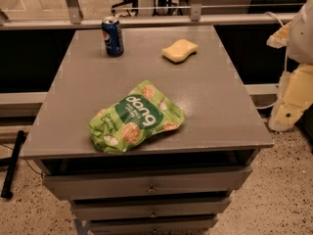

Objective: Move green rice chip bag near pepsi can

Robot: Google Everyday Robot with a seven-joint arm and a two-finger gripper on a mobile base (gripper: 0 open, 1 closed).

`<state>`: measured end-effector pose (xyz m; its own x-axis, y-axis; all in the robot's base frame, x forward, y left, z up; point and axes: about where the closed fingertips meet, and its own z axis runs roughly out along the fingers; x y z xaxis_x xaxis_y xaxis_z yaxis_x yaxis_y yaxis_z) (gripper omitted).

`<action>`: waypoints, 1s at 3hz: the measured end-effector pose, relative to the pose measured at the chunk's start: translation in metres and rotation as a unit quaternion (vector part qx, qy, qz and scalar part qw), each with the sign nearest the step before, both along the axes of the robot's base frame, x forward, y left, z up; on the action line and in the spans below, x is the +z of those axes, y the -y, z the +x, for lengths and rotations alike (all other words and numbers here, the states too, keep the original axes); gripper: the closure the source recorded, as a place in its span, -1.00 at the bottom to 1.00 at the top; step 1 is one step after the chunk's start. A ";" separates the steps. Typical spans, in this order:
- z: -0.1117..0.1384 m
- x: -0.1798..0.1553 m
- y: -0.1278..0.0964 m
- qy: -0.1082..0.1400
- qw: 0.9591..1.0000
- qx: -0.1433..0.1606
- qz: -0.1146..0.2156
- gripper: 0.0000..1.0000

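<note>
Lower centre of the frame, on the grey table [210,97]: the green rice chip bag [136,117] lies flat, near the front edge, long axis slanting from lower left to upper right. Light-green crinkly foil, dark green "dang" label face up, round chips printed around it. Upper left of the frame, at the table's far edge, stands the pepsi can [112,36], upright, silver top, blue body with the logo facing me. Bag and can are well apart, with bare tabletop between them. A yellow sponge [180,50] sits to the right of the can, also toward the far edge, touching neither can nor bag. Right edge of the frame, off the side of the table and above the floor, pale robot arm parts show; the gripper [279,37] appears there at upper right, clear of every object. The claw is spread. Below the tabletop, stacked drawers [151,182] with small pulls. Speckled floor; a black rod [12,163] leans at lower left.
</note>
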<state>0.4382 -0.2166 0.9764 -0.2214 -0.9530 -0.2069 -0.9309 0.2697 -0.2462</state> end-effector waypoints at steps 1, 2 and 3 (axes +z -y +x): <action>0.000 0.000 0.000 0.000 1.000 0.000 0.000 -1.00; 0.002 0.001 -0.003 0.004 1.000 0.003 0.008 -1.00; 0.012 -0.012 -0.024 0.014 0.998 0.025 0.053 -1.00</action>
